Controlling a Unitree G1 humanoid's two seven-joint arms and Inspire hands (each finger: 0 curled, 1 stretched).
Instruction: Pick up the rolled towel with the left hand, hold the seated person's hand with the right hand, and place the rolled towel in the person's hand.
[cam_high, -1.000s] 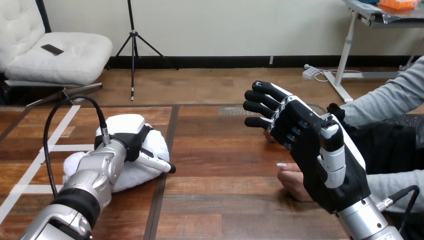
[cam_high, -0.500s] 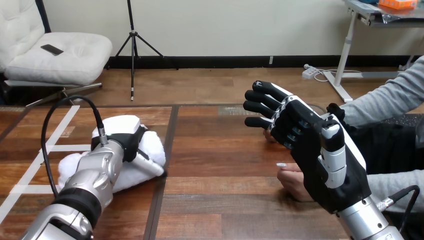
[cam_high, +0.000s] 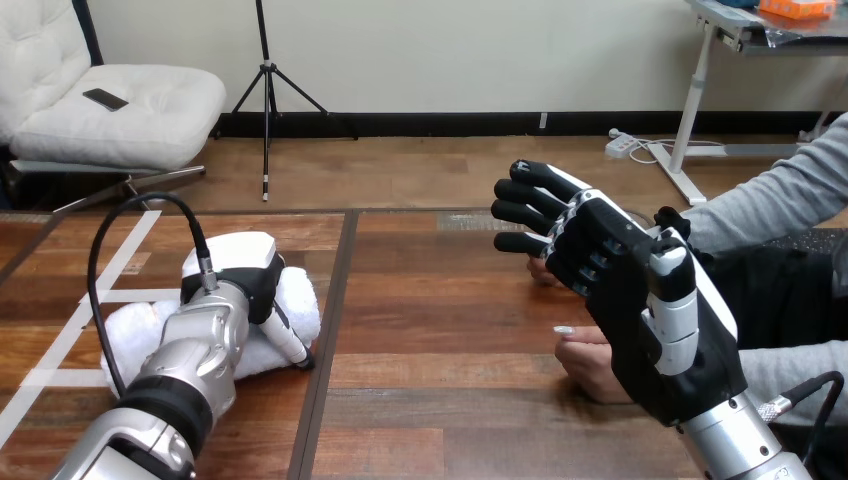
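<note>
Right forearm (cam_high: 740, 445) enters from the bottom right corner and rises toward upper left. Right hand (cam_high: 640, 300) is held above the wooden table (cam_high: 440, 330), palm side to the camera, its fingers (cam_high: 525, 190) straight, slightly spread and gripping nothing. The person's hand (cam_high: 590, 362) rests on the table just below and behind this palm; contact between the two cannot be judged. Left forearm (cam_high: 190, 360) comes in from the bottom left. Left hand (cam_high: 245, 270) sits on the rolled towel (cam_high: 140, 325), fingers curled over its right end, thumb (cam_high: 288, 343) against the near side. The towel lies on the table's left part, long axis roughly left to right, well apart from the person's hand.
</note>
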